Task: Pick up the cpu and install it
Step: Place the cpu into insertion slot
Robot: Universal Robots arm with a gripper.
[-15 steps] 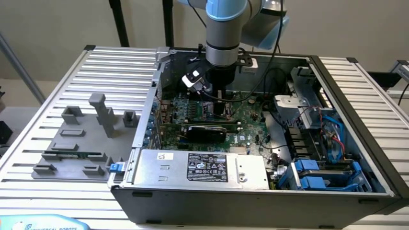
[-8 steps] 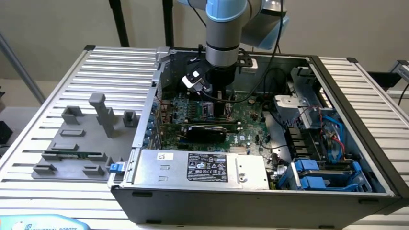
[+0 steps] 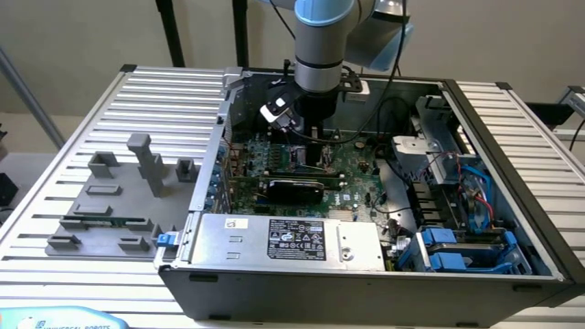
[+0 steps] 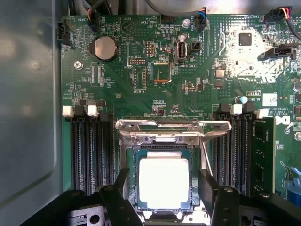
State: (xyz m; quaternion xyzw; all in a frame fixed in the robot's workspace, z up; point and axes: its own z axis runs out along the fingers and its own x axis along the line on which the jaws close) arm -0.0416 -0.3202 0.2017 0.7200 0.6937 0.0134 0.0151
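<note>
Black fingers (image 4: 207,184) of the gripper (image 4: 164,181) stand spread wide on either side of the cpu (image 4: 164,184), apparently clear of its edges and gripping nothing. That cpu lies flat in the socket (image 4: 133,162) on the motherboard (image 4: 141,94). The metal retention frame (image 4: 160,126) is folded back, leaving the socket open from above. Whether the cpu is fully seated I cannot tell.

Exterior view: lit softly and evenly, bright on table (image 3: 164,89), dimmer inside case (image 3: 366,288), shaded beneath arm (image 3: 320,48). Wrist view: washed out to near white on cpu (image 4: 164,182), glared again on board (image 4: 235,52) towards one corner, murky with faint sheen along case wall, near black on gripper (image 4: 163,175).
</note>
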